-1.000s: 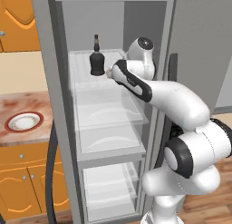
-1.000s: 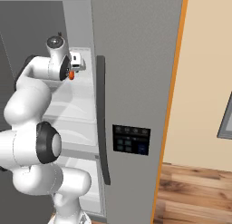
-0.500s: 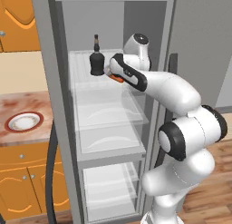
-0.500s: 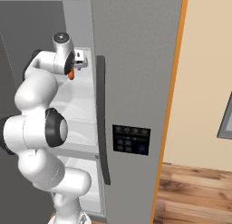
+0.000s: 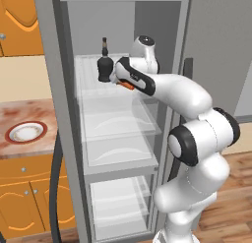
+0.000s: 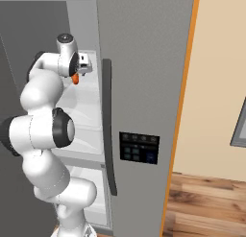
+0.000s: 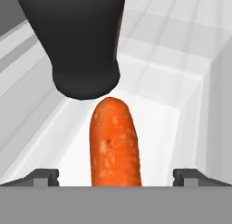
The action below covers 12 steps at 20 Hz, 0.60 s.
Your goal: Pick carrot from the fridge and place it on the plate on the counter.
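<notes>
While the gripper (image 7: 116,175) hung inside the fridge (image 5: 64,119) with its jaws spread wide and nothing gripped, the carrot (image 7: 114,141) lay on the top glass shelf between the finger tips. Seen from the hand, the carrot ran lengthwise between the two finger tips, its rounded end pointing at the dark bottle (image 7: 77,41), which stood just beyond it; whether the two touched could not be told. From the left base camera the carrot (image 5: 127,85) showed as a sliver of orange under the forearm, right beside the bottle (image 5: 104,65).

As a judgement, the carrot looked light and stiff, with a slightly ribbed skin that should give the pads some bite, though its round section could let it roll or squirt out if pinched off-centre. The best hold appeared to be across the thick middle of its body, well back from the tip nearest the bottle, so the fingers would close on its sides without nudging the bottle. The bottle looked top-heavy with its thin neck, and a bump might tip it.

The plate (image 5: 25,132) sat on the counter (image 5: 29,147), to the left of the fridge.
</notes>
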Motion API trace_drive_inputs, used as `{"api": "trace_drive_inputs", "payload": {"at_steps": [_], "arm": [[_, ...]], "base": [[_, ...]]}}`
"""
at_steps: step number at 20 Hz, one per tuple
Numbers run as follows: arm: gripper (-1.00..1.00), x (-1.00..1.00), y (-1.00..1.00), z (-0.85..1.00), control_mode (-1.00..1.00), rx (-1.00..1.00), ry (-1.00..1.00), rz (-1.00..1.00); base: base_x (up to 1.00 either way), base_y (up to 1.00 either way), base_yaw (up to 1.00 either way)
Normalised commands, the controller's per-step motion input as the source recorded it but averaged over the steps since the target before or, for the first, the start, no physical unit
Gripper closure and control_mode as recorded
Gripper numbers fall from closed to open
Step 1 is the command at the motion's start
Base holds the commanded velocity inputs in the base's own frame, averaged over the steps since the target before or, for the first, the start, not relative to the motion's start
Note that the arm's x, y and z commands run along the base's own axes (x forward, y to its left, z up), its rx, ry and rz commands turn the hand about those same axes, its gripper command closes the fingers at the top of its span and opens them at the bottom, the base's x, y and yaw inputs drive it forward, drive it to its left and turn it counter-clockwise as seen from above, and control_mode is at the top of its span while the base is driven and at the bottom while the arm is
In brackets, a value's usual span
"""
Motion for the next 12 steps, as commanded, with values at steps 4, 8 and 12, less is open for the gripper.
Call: {"api": "trace_drive_inputs", "payload": {"at_steps": [4,8,12], "arm": [[-1.00,0.08,0.06,-0.27,-1.00,-0.01,0.05,0.01],[-1.00,0.06,0.00,-0.31,-1.00,0.00,0.03,0.03],[-1.00,0.01,0.00,-0.34,-1.00,0.00,0.04,0.03]], "base": [[0.00,0.00,0.00],[0.00,0.00,0.00],[0.00,0.00,0.00]]}}
